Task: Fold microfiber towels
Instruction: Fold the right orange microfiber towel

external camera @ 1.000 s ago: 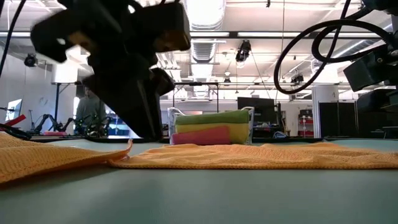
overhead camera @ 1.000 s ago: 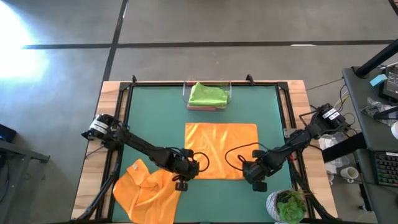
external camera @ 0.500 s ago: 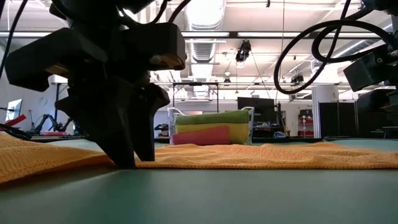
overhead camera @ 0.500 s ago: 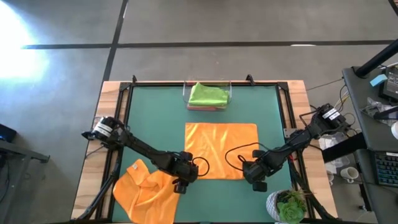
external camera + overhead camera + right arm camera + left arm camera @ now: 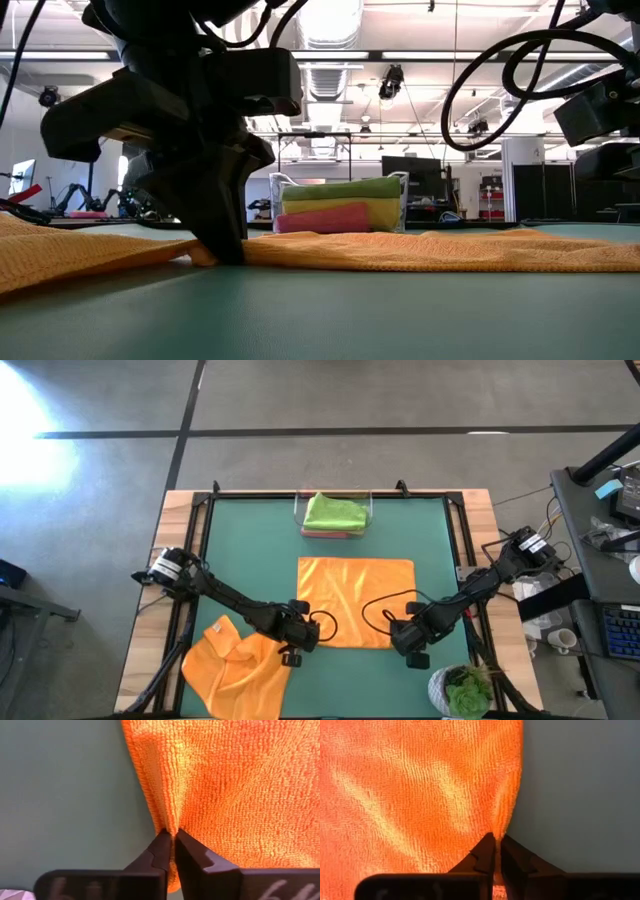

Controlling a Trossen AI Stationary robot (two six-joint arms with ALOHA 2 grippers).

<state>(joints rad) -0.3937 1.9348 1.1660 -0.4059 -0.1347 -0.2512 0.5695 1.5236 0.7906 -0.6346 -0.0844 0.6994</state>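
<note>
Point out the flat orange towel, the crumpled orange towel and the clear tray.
flat orange towel point(image 5: 355, 598), high view, centre of the spread cloth.
crumpled orange towel point(image 5: 235, 670), high view, middle of the heap.
clear tray point(image 5: 296, 510), high view, its left wall.

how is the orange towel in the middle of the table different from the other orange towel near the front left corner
The middle orange towel lies spread flat as a square; the corner orange towel sits crumpled in a heap. The left gripper and the right gripper are each shut on a near corner of the middle orange towel; nothing grips the corner orange towel. The middle one lies wholly on the green mat; the corner one spills over its edge. Both share colour and texture.
</note>
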